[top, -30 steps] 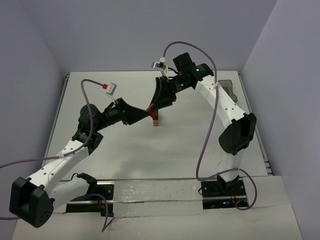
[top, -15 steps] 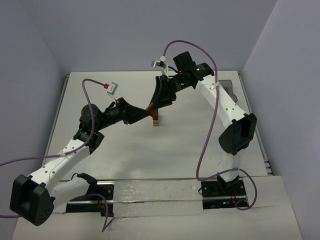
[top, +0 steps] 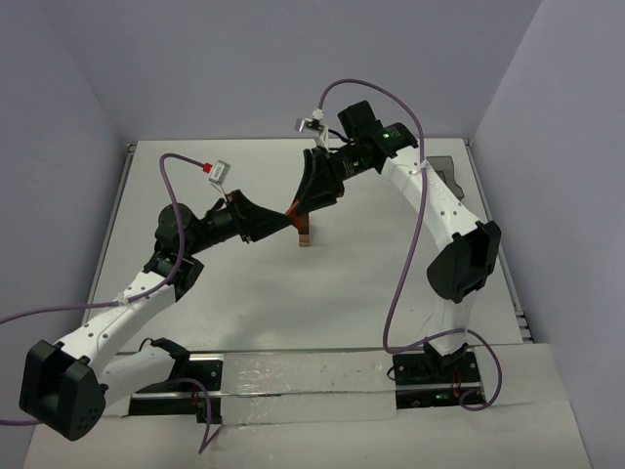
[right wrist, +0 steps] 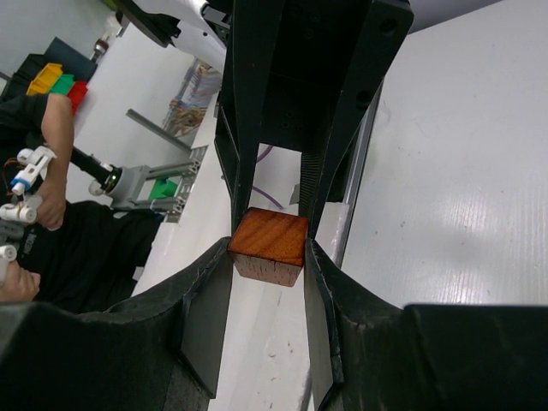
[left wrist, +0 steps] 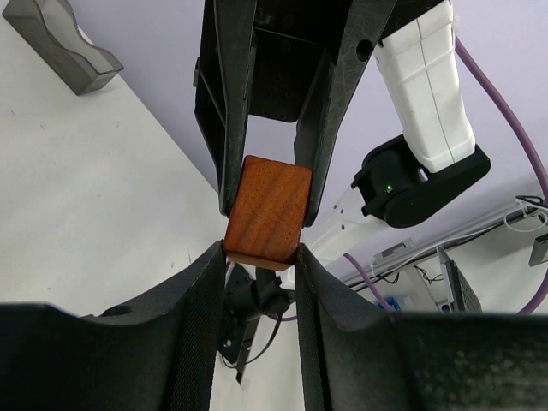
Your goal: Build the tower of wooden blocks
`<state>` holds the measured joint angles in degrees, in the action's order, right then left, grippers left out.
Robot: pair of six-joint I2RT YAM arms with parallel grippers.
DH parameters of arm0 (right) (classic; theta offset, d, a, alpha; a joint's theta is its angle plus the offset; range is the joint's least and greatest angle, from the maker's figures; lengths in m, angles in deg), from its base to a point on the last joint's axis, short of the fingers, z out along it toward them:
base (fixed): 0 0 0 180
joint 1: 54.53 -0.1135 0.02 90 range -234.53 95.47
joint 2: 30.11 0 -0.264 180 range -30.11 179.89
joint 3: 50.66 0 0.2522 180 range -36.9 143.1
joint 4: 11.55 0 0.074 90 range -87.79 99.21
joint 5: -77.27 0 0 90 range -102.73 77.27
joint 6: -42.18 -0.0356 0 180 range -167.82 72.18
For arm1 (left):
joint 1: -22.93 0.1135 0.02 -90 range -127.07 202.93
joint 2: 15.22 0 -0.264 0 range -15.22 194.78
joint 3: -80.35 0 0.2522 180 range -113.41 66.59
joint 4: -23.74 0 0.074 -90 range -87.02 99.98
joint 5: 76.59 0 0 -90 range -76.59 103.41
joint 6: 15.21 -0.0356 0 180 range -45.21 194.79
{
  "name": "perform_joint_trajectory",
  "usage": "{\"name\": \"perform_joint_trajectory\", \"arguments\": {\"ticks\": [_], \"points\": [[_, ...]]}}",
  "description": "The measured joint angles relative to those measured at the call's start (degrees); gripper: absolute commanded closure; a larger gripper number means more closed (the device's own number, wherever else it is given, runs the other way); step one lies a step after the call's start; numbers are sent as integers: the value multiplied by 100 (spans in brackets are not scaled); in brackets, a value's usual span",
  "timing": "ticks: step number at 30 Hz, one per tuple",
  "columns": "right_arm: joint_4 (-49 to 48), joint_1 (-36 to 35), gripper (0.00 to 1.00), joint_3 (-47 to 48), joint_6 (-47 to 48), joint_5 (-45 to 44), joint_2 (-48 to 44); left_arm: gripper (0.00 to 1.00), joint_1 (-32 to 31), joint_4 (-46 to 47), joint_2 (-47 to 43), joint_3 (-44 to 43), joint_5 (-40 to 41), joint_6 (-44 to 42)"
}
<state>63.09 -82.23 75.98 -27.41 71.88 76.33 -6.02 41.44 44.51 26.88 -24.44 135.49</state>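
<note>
**Top view:** The left gripper (top: 288, 222) and the right gripper (top: 297, 207) meet nose to nose at the centre of the frame, with a reddish-brown block (top: 292, 214) between them. Over the last second the arms have hardly moved. The change is in the left jaws, which have drawn in onto the block. Just below and right of that meeting point, the wood block tower (top: 305, 234) stands as a short stack on the table (top: 244, 293).

**Left wrist view:** The reddish-brown block (left wrist: 268, 210) sits mid-frame. The left gripper (left wrist: 261, 254) now pinches its lower end, both pads touching wood. The right gripper (left wrist: 270, 171) comes down from the top of the frame and clamps the block's upper sides. A grey bin (left wrist: 60, 43) lies in the upper left.

**Right wrist view:** The same hold shows from the other side. The right gripper (right wrist: 267, 261) grips the block (right wrist: 270, 244) low in the frame, and the left gripper (right wrist: 276, 193) grips it from above.

Both pincers therefore hold one block, which looks like a handover at its midpoint. The right gripper probably has to let go before the left can carry the block to the tower.
</note>
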Motion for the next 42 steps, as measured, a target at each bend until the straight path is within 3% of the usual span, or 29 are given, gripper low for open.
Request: {"name": "perform_joint_trajectory", "arguments": {"ticks": [1, 5, 8, 13, 15, 17, 20, 22, 26, 30, 37, 42], "points": [[-4, 0, 97, 0, -21, 1, 2, 72, 0, 3, 0, 0, -2, -2], [-97, -5, 50, 0, -175, 1, 8, 90, 2, 9, 0, -2, -6, -23], [-179, -13, 29, 0, -305, 1, 10, 99, 0, 7, -2, 0, -6, -102], [-707, -57, 24, -80, -688, 8, 2, 100, -11, -180, -68, 2, -19, -370], [-1618, -47, 8, -553, -1371, -194, -157, 100, -9, -409, -139, 2, -38, -580], [-2880, 41, 0, -1390, -2575, -590, -465, 100, -9, -753, -213, -7, -32, -823], [-4212, 446, 0, -2214, -3904, -1256, -793, 100, -9, -1650, -233, -204, 45, -1288], [-4407, 850, 0, -2191, -4102, -1891, -859, 100, -9, -2449, -213, -503, 249, -1630], [-4235, 1470, 0, -1981, -3779, -3756, -1224, 100, -30, -3822, -5, -1294, 1117, -2093], [-3995, 1495, 0, -1974, -3254, -5146, -1908, 100, -198, -4647, 304, -1847, 2101, -2272], [-3874, 1423, 0, -2048, -2620, -6402, -2562, 100, -658, -6078, 1835, -3373, 3299, -2604], [-3595, 1423, 0, -2141, -2368, -6951, -2510, 100, -682, -6690, 2721, -3962, 3598, -2697]]}}
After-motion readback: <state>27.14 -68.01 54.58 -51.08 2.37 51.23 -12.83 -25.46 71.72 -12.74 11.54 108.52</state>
